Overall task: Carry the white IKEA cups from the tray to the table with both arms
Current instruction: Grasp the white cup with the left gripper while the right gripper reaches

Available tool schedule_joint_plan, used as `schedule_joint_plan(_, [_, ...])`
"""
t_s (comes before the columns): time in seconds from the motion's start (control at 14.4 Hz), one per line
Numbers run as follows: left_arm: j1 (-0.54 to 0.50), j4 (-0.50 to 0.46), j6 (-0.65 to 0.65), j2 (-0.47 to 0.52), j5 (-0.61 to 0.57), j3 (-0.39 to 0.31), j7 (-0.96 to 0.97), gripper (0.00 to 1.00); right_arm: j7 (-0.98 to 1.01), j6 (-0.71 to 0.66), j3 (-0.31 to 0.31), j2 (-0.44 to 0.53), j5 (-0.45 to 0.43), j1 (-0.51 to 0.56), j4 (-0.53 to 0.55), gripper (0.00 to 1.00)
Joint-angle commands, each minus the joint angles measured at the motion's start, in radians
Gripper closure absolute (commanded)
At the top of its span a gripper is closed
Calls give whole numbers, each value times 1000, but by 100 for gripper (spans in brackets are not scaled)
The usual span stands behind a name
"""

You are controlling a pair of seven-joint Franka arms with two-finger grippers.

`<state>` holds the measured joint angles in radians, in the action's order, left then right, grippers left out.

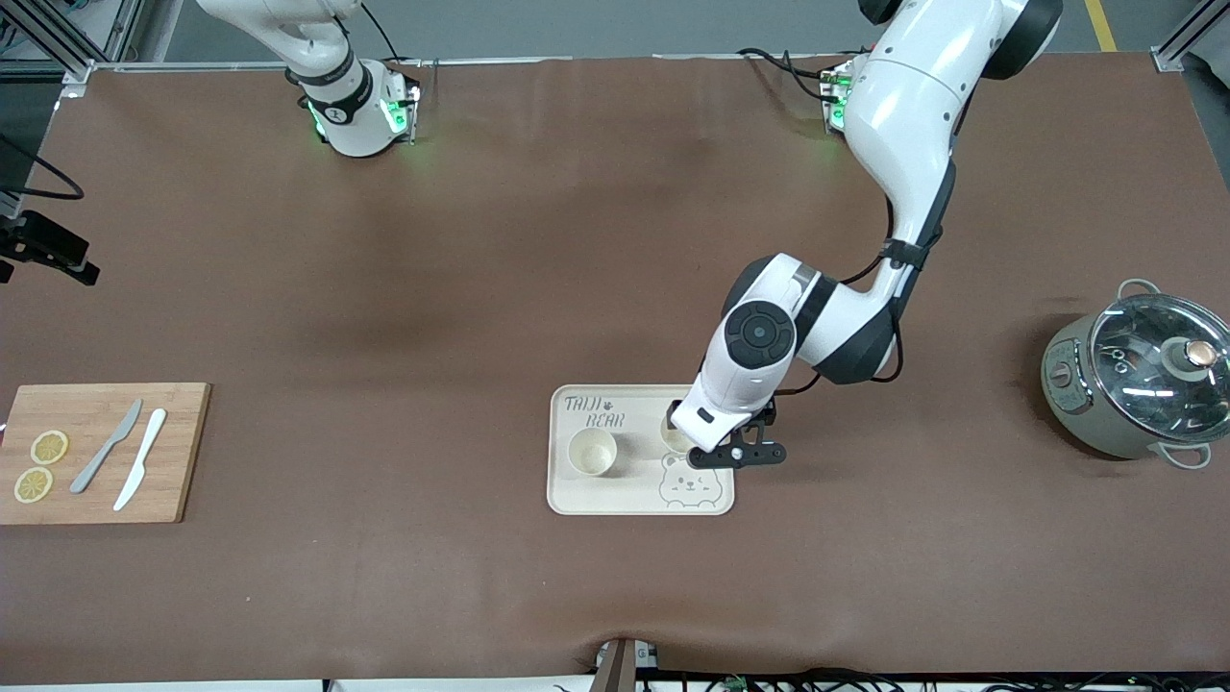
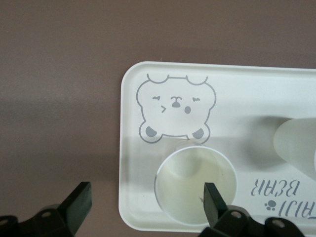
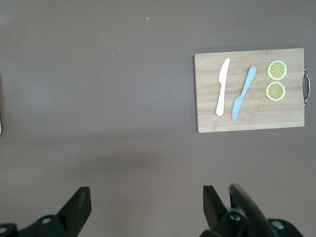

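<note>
Two white IKEA cups stand upright on the cream bear-printed tray [image 1: 634,500]. One cup [image 1: 591,452] stands free toward the right arm's end of the tray. The other cup [image 1: 674,438] is partly hidden under the left arm's hand. My left gripper [image 1: 735,455] is open and empty, low over the tray's edge at the left arm's end. In the left wrist view [image 2: 145,202], one finger [image 2: 213,202] is over that cup's mouth [image 2: 192,185] and the other is over bare table. The free cup [image 2: 296,145] shows farther along the tray [image 2: 237,94]. My right gripper [image 3: 145,202] is open and empty, high over bare table; the right arm waits.
A wooden cutting board [image 1: 101,452] with two knives and two lemon slices lies at the right arm's end of the table; it also shows in the right wrist view [image 3: 249,89]. A pot with a glass lid [image 1: 1139,380] stands at the left arm's end.
</note>
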<state>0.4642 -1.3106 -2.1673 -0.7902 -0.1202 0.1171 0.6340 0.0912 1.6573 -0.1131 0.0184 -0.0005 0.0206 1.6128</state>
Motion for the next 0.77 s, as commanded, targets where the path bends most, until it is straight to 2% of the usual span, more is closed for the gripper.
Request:
schedule_joint_plan(0.0, [11,17,-38,-26,-25,-8,29,0,15,-17,13,-12,5,18,-21,0])
schedule_joint_plan(0.35, [19,17,-75,-58,-47,-8,33,0,4,-2,19,-58,50,1,-33,0])
schedule_joint_plan(0.56, [19,14,-75,-64,-48,-8,44,0,-83,-1,23,-147,71,-80,-102,0])
schedule_joint_plan(0.7, [21,8,-75,-64,-50,-8,46,0,-163,-1,23,-231,117,-146,-183,0])
